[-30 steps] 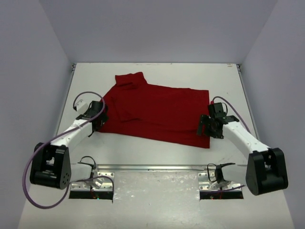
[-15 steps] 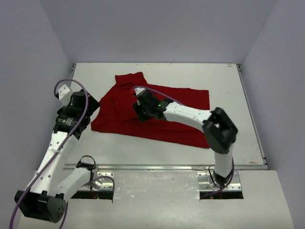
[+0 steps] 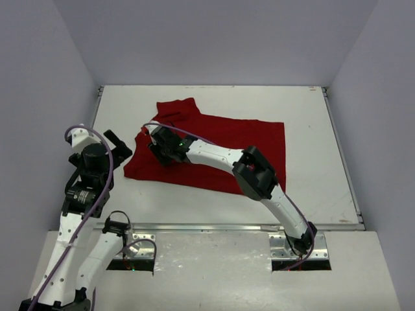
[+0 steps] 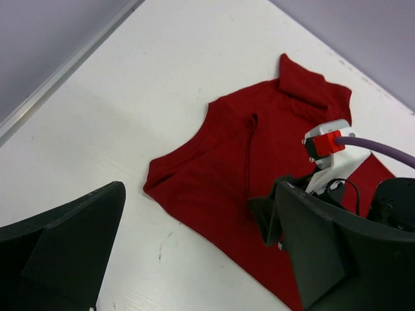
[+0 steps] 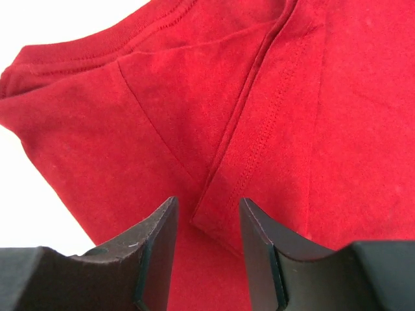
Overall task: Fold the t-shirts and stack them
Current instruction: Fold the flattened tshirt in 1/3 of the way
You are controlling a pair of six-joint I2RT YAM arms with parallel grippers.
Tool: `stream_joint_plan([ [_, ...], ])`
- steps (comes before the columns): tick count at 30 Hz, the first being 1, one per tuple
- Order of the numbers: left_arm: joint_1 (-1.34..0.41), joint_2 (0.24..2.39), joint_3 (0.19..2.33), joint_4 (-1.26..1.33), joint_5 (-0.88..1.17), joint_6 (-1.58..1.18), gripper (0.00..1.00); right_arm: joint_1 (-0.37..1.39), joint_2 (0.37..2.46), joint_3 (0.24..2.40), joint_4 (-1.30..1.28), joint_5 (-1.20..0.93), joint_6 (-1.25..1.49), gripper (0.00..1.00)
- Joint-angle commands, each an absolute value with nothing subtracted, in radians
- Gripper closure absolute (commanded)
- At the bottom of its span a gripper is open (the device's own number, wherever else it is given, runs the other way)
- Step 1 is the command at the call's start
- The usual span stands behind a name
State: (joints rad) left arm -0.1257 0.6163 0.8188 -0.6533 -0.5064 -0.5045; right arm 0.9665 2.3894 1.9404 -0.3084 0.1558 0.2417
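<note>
**A:** What is the room like around the t-shirt (image 3: 256, 136)?

**B:** It lies on a white table (image 3: 311, 168), which shows bare on every side of it. Plain pale grey walls (image 3: 214, 39) close in behind the t-shirt and to both sides. Nearer than the t-shirt, a metal rail (image 3: 207, 228) runs along the table's front edge.

**A:** And the t-shirt itself?

**B:** It is dark red, with no print, and spread nearly flat. Its long side runs across the table, and one flap (image 3: 178, 107) juts toward the back wall. Stitched seams and a layer folded over show near its left end.

**A:** Where is the left gripper (image 4: 198, 191)?

**B:** It is just off the t-shirt's left edge and clear of the cloth. Its jaws are spread wide, with nothing between them.

**A:** The right gripper (image 5: 207, 204)?

**B:** Its arm reaches across the t-shirt, so the gripper sits on or just above the left part. The jaws stand a narrow gap apart, and a folded edge of the cloth shows between them. I cannot tell whether they are pinching it.

**A:** Anything else by the t-shirt?

**B:** A purple cable (image 4: 376, 144) runs to a red and white plug (image 4: 327, 137) on that wrist, above the cloth.
</note>
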Motion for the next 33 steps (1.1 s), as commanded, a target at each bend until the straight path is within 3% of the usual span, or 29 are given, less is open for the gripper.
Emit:
stream_joint_plan([
  [1, -0.130, 0.650, 0.822, -0.620, -0.479, -0.477, 0.00, 0.969, 2.416, 1.991, -0.337, 0.132, 0.193, 0.56],
  [13, -0.129, 0.627, 0.815, -0.606, -0.471, -0.472, 0.00, 0.974, 2.427, 1.967, -0.347, 0.109, 0.189, 0.63],
  [18, -0.129, 0.627, 0.813, -0.603, -0.465, -0.471, 0.00, 0.976, 2.418, 1.959, -0.331, 0.132, 0.187, 0.78],
  [20, -0.129, 0.629, 0.811, -0.601, -0.462, -0.469, 0.00, 0.974, 2.418, 1.963, -0.337, 0.140, 0.178, 0.95],
  [33, -0.129, 0.626, 0.810, -0.601, -0.456, -0.468, 0.00, 0.956, 2.324, 1.956, -0.317, 0.147, 0.173, 0.99],
])
